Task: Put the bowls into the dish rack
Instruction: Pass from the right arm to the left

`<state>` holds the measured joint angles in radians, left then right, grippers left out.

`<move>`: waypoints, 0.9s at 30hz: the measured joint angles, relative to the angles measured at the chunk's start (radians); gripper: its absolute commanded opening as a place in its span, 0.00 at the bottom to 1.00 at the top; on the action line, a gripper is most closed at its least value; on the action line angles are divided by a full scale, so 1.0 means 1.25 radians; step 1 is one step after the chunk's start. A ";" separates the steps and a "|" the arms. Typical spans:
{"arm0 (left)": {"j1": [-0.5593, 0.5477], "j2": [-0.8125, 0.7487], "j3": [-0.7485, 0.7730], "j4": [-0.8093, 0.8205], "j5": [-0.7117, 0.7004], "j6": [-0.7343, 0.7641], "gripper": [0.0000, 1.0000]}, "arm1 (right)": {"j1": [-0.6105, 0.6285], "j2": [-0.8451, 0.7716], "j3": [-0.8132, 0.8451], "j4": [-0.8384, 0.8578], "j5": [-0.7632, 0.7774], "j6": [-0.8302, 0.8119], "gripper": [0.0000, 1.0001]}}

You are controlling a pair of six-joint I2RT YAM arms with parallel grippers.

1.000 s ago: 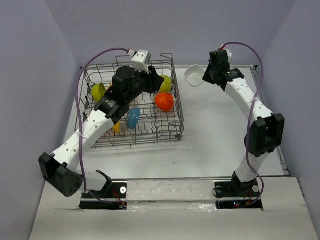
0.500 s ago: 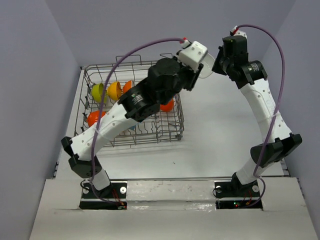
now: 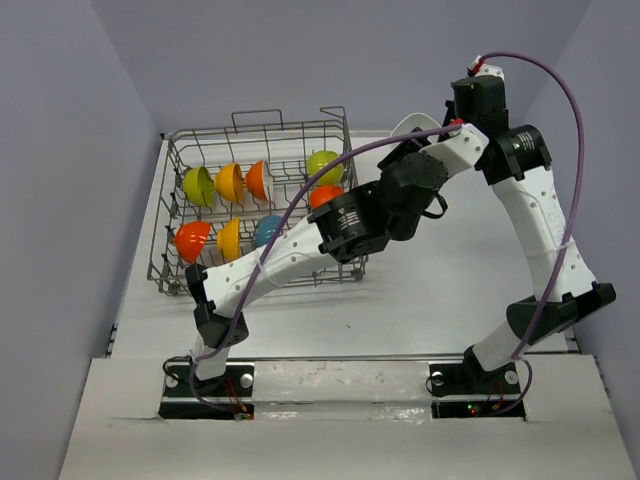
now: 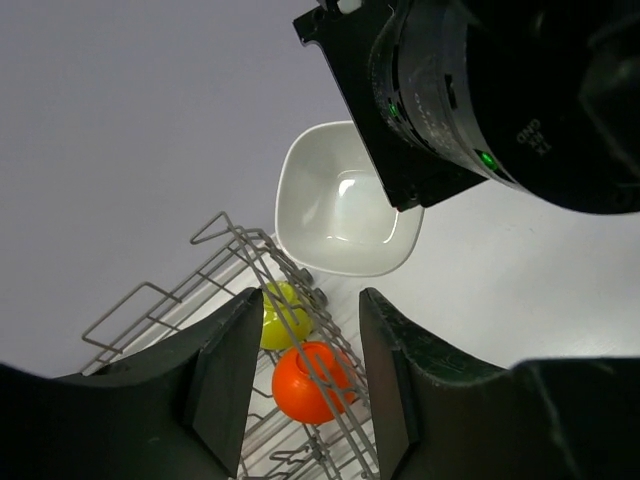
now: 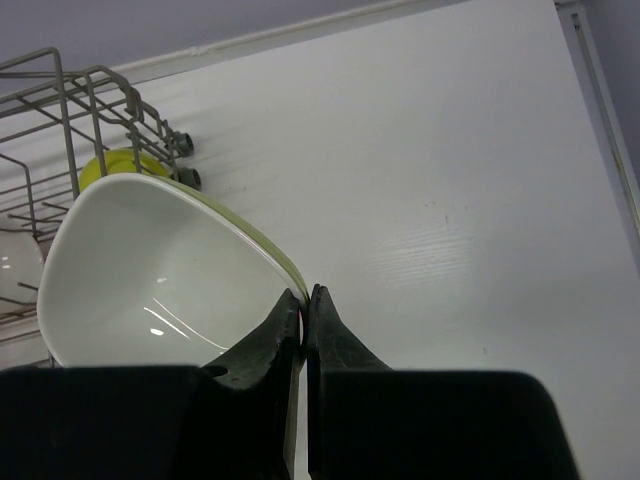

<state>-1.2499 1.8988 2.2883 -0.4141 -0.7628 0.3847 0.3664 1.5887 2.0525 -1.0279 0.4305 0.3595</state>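
Several coloured bowls [image 3: 229, 183] sit inside the dish rack [image 3: 255, 128]; one white bowl [image 5: 150, 270], rim pinched in the closed right gripper [image 5: 304, 300], hangs off the rack's right side, with the left gripper [image 4: 308, 300] parted and empty.

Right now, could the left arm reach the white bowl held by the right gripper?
Probably yes: the left gripper faces the white bowl with open jaws and nothing between, and the right gripper pinches only its rim.
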 measured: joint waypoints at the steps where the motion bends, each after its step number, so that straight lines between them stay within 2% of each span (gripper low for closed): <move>1: -0.003 0.002 0.003 0.001 -0.007 0.006 0.56 | 0.001 -0.009 -0.008 0.000 0.000 0.000 0.01; 5: -0.009 -0.005 -0.031 0.049 -0.012 0.022 0.57 | 0.001 -0.047 -0.034 0.002 -0.009 0.001 0.01; 9: -0.014 -0.067 -0.154 0.142 -0.008 0.064 0.57 | 0.003 -0.064 -0.037 0.002 -0.009 0.004 0.01; 13: -0.011 -0.147 -0.343 0.186 0.000 0.140 0.57 | 0.007 -0.082 0.002 -0.006 -0.006 0.009 0.01; 18: -0.005 -0.280 -0.633 0.293 0.038 0.261 0.57 | 0.007 -0.111 0.050 -0.020 -0.020 0.017 0.01; 24: -0.033 -0.412 -0.790 0.482 0.044 0.422 0.57 | 0.007 -0.120 0.056 -0.047 -0.045 0.020 0.01; 27: -0.060 -0.454 -0.851 0.624 0.027 0.561 0.57 | 0.007 -0.126 0.044 -0.066 -0.054 0.017 0.01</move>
<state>-1.3243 1.3315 1.2247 0.3656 -0.7292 1.0855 0.3756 1.4307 2.1071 -1.1107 0.3626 0.3813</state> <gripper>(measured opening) 0.565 0.051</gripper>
